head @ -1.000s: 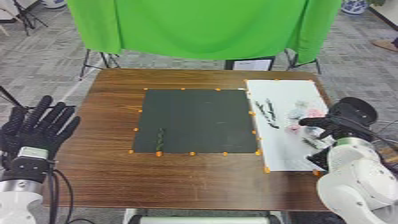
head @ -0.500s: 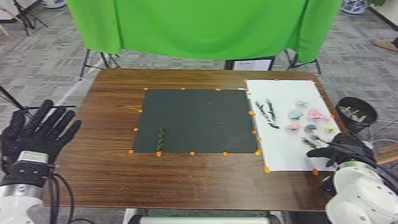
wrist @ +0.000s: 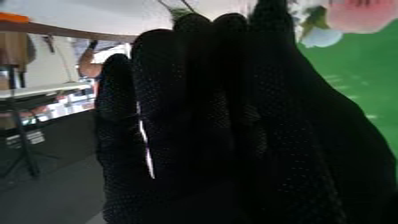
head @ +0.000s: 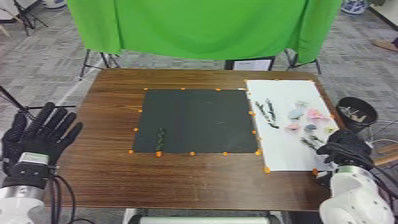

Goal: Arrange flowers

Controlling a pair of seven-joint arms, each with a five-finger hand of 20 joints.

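My left hand [head: 37,140] is open at the left side of the table, fingers straight. My right hand [head: 346,146] is over the right edge of the white sheet [head: 289,155]; in the right wrist view the same hand [wrist: 213,110] has its fingers extended, with nothing held. On the sheet lie dark branches [head: 267,114], pink flowers [head: 314,114], a pale blue flower [head: 295,114] and a small green sprig [head: 308,143] near the right fingers. One green stem [head: 161,140] lies at the lower left of the dark board [head: 195,120]. In the right wrist view a pink flower [wrist: 360,15] is beyond the hand.
Orange clips [head: 159,154] line the edges of the board and the sheet. A black bin [head: 357,112] stands beside the table's right edge. Behind the brown table [head: 178,185] hangs a green cloth [head: 204,30].
My right hand has drawn back from above the flowers toward the sheet's near right corner, uncovering the flowers and the bin. The left hand has shifted slightly.
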